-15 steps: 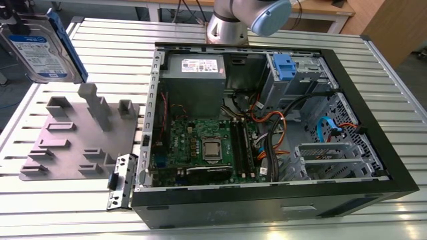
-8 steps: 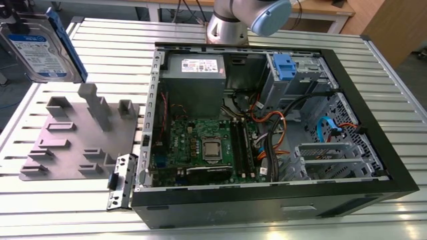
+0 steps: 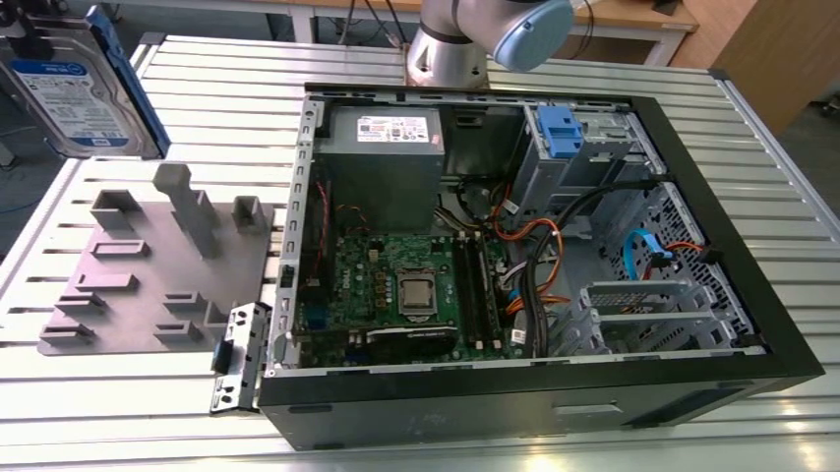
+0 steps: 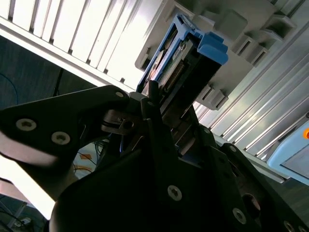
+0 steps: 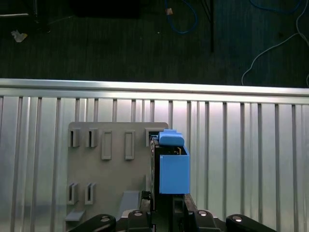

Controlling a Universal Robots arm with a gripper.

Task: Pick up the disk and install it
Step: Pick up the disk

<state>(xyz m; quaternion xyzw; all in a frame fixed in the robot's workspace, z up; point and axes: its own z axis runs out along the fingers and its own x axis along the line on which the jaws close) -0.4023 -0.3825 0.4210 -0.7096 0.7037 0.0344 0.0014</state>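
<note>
At ten o'clock in the exterior view, the disk (image 3: 79,84) is up off the grey slotted holder (image 3: 145,265). In the first wrist view my gripper (image 5: 168,205) is clamped on the disk. At three o'clock, the open computer case (image 3: 525,393) holds a motherboard (image 3: 393,285), a power supply (image 3: 384,133) and a blue caddy (image 3: 558,133).

In the exterior view we look down from high, at a slant, over the desk (image 3: 754,128) and open case (image 3: 525,393). Both wrist views sit close behind the tool (image 5: 167,205) and share the disk (image 5: 173,174) and grey plate (image 5: 111,179). The first faces straight down, the second sidelong.
</note>
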